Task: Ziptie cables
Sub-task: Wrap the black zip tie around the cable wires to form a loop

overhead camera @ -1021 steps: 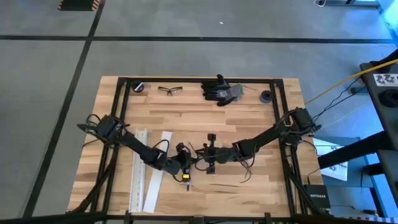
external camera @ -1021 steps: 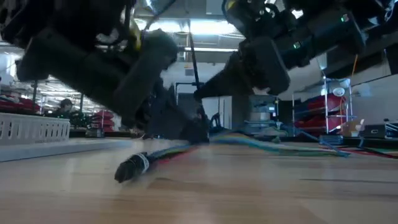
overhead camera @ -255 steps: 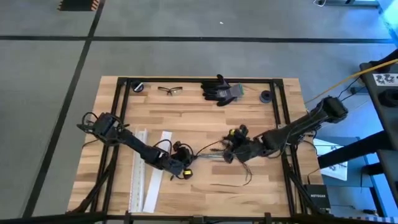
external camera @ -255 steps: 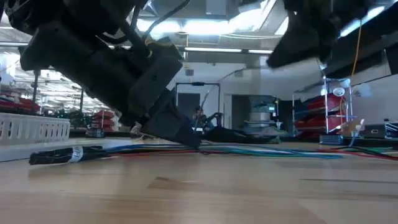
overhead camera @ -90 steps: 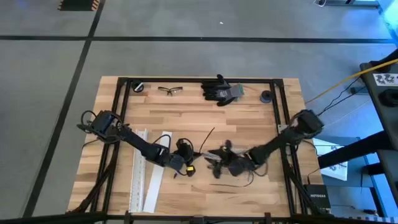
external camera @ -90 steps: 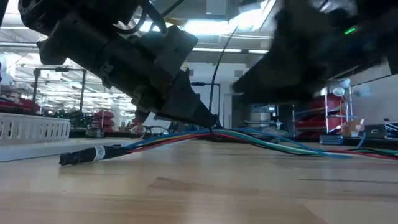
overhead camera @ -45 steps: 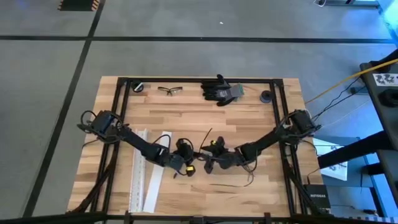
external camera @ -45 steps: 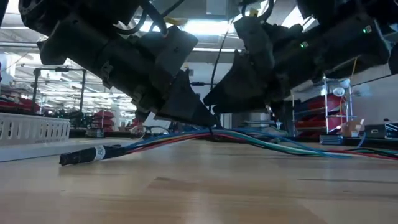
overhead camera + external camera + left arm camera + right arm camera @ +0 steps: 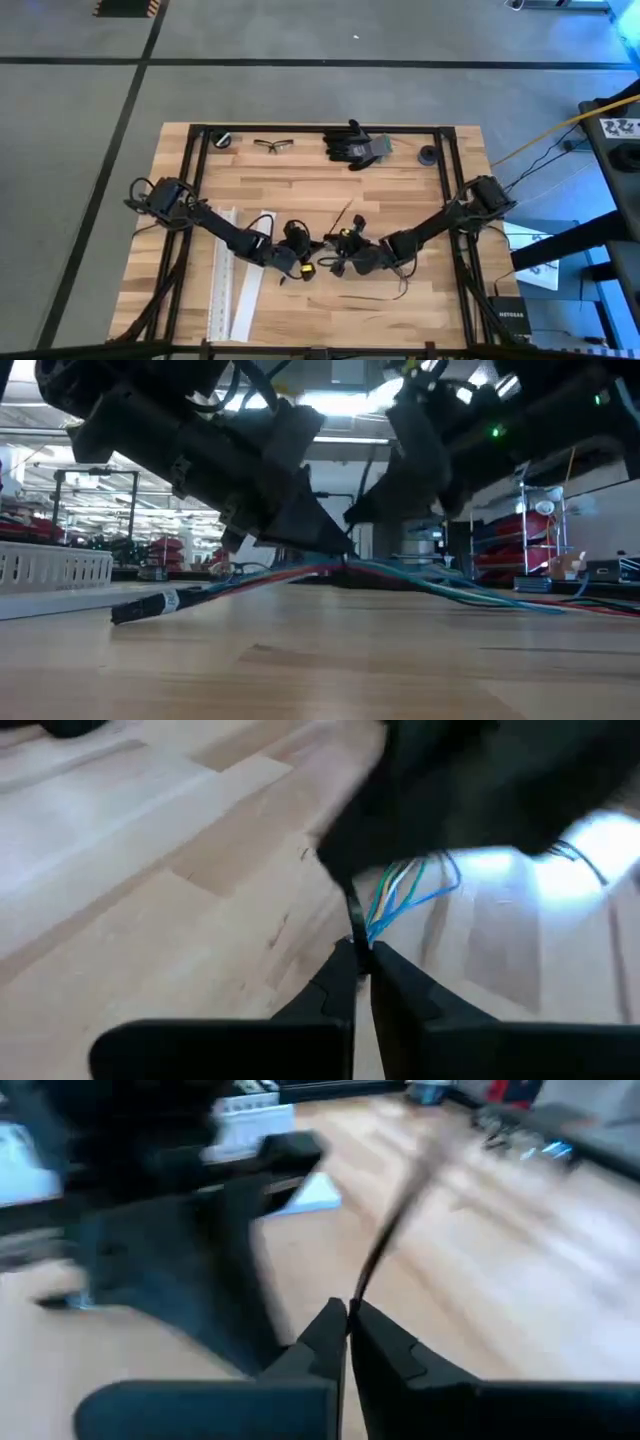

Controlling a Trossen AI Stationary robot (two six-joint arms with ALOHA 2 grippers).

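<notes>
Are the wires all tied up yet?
Not yet. Done: the cables are bunched and lifted where they are gripped. In hand: the left gripper is shut on them, and the right gripper pinches a thin dark strip, probably the zip tie. Left: no closed loop shows around the bundle, so wrapping and pulling tight remain.

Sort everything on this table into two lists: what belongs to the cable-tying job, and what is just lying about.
In the job:
- bundle of thin coloured wires
- thin black zip tie, pinched in the right gripper
- left gripper, shut on the wires

Lying about:
- two long white plastic strips
- clear safety glasses
- dark work gloves
- two small black round objects at the far corners
</notes>
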